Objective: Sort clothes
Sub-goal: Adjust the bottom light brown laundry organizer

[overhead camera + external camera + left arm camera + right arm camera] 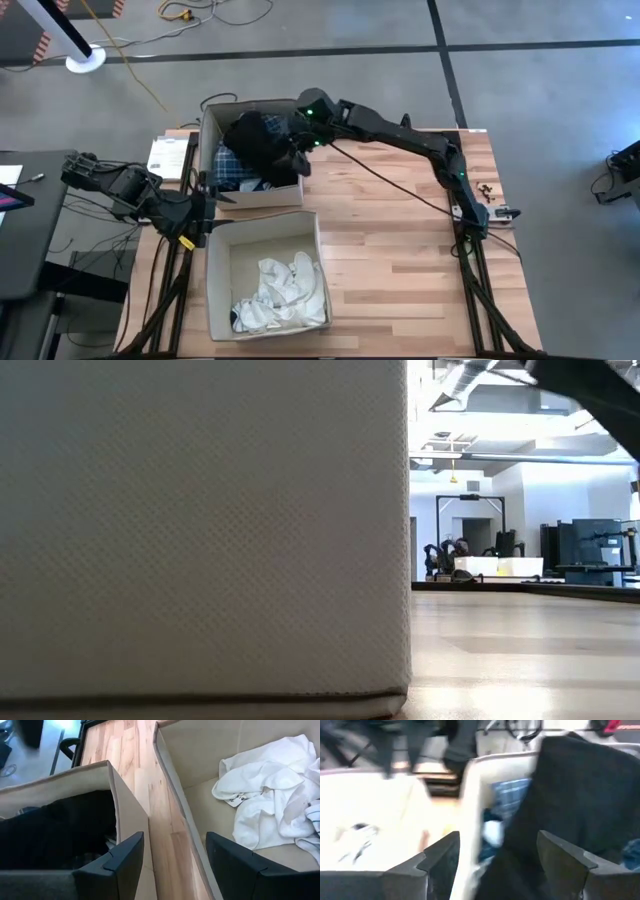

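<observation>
Sorting looks well along: no loose clothes visible on the desk [400,250], everything seen sits in the two boxes. The far box [210,135] holds the dark stuff, a black garment [250,140] piled on top with blue plaid [232,165] under it; the near box [215,290] holds white garments [290,290], with a bit of blue-white stripe at one edge in the left wrist view. Right gripper [298,160] is reached across the desk and hangs over the far box's inner edge, just beside or touching the black garment. Its fingers [440,862] are spread wide in the right wrist view with nothing between them, black fabric and plaid right ahead. Step in hand, as a judgement: a dark item being dropped or tucked into the dark box, release side of the move. The left gripper [205,205] waits at the desk's left edge, between the two boxes, fingers [127,860] wide apart and empty, aimed along the gap between the box walls. The low view is mostly blocked by a box wall [200,530]. Next move likely calls for lifting the right arm straight up clear of the box rim without snagging the black fabric, then checking for leftover pieces; whether any remain cannot be told.
</observation>
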Robot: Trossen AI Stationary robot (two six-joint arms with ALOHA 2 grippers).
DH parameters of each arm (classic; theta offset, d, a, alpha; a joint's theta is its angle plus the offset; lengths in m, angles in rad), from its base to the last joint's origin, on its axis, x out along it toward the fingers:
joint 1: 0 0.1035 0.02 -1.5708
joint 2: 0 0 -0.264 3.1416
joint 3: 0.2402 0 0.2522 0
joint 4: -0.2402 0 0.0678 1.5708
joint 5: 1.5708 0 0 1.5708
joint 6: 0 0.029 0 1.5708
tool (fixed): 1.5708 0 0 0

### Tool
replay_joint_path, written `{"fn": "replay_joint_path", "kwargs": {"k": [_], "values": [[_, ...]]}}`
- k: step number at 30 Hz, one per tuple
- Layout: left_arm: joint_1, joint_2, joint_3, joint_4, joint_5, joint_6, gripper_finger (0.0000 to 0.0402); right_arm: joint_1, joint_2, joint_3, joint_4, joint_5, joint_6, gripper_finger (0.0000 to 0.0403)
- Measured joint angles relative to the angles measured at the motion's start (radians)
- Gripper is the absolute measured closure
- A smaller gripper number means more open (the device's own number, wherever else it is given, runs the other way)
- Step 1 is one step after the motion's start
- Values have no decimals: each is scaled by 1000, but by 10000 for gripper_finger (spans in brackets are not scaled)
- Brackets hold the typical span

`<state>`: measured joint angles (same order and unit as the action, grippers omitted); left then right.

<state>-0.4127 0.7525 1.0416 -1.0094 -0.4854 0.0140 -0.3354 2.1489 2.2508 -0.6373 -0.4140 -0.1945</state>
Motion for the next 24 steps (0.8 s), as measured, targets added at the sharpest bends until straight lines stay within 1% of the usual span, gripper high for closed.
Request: {"fn": "replay_joint_path", "kwargs": {"k": [3,6,9,11,14,16,18,19,24], "values": [[0,0,0,-12,0,-9,194,41,-67,1,-119,0,-29,128],[0,0,0,-31,0,-22,194,91,-127,1,-307,7,-51,127],[0,0,0,-45,0,-29,194,159,-161,1,-467,49,-45,127],[0,0,0,-46,0,-26,194,209,-163,1,-526,85,-19,127],[0,0,0,-39,-1,-15,194,278,-145,0,-561,153,18,127],[0,0,0,-27,-1,-9,194,312,-131,-1,-580,236,34,127],[0,0,0,-20,-1,-6,194,328,-121,-4,-593,306,46,127],[0,0,0,-19,-1,-5,194,330,-110,-3,-573,326,58,127],[0,0,0,-19,-1,-15,194,318,-83,-3,-526,334,104,127]]}}
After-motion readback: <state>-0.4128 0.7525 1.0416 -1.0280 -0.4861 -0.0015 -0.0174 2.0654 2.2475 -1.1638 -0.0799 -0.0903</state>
